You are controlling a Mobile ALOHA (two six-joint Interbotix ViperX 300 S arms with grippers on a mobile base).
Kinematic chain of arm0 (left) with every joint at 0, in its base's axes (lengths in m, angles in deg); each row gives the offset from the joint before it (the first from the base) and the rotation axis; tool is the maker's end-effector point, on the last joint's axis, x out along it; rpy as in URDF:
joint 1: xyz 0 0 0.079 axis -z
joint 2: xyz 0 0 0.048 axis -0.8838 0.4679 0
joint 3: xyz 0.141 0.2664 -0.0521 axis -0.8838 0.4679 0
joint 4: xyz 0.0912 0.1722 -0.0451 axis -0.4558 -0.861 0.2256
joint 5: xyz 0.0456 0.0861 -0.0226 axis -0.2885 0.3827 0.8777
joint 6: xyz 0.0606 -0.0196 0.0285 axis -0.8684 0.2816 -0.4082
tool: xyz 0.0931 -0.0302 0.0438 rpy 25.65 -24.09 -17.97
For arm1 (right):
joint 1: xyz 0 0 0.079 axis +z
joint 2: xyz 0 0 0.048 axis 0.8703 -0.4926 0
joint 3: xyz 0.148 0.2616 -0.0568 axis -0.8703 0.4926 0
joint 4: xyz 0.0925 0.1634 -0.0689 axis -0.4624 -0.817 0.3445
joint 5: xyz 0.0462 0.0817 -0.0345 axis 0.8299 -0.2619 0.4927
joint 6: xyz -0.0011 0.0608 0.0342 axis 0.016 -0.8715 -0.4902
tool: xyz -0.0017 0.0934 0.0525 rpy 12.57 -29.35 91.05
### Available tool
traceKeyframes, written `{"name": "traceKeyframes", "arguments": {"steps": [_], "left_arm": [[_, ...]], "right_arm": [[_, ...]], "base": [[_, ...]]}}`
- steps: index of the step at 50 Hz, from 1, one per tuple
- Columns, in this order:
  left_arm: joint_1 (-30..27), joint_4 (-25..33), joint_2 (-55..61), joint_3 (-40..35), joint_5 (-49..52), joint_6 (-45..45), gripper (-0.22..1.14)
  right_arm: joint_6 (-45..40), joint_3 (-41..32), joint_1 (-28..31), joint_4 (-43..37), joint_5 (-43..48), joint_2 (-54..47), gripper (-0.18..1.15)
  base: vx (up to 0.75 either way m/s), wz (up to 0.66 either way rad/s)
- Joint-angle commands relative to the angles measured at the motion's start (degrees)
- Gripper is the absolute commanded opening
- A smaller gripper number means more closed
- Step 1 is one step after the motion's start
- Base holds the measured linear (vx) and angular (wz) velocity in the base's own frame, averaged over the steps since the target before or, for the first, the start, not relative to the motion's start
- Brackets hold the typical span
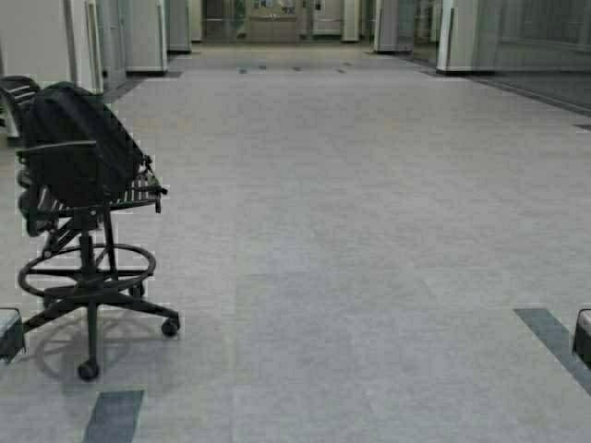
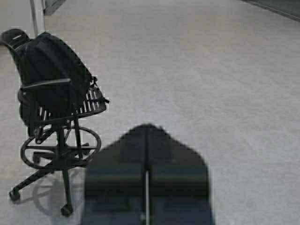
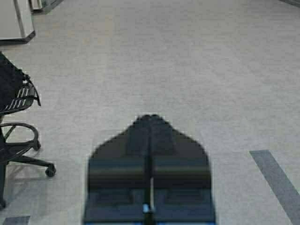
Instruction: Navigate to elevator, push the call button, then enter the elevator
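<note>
Neither the elevator nor the call button shows in any view. A long hallway of grey floor [image 1: 369, 203] stretches ahead. My left gripper [image 2: 147, 127] is shut and empty, pointing forward well above the floor, with a black chair just to its left. My right gripper [image 3: 150, 117] is likewise shut and empty, pointing forward over bare floor. In the high view only the edges of the two arms show, at the lower corners.
A black high office chair [image 1: 88, 212] on castors, with a black backpack [image 1: 78, 138] on its seat, stands close at the left. White pillars [image 1: 37, 41] line the left wall; glass walls [image 1: 526, 37] run along the right. Far ahead is a dim lobby end [image 1: 272, 23].
</note>
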Motion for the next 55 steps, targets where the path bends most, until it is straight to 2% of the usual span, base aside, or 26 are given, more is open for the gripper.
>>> {"name": "traceKeyframes", "arguments": {"steps": [1,39,55], "left_arm": [[0.0,-0.1,0.5,-0.1,-1.0,-0.1,0.03],[-0.1,-0.1,3.3,0.8,-4.0,-2.2,0.03],[-0.1,-0.1,5.4,1.2,-4.0,-5.2,0.03]], "right_arm": [[-0.1,-0.4,0.0,0.0,0.5,-0.2,0.05],[-0.1,1.5,0.0,0.0,1.8,-0.2,0.05],[-0.1,2.0,0.0,0.1,3.3,-0.1,0.05]], "base": [[0.34,-0.21],[0.41,-0.15],[0.54,-0.33]]}}
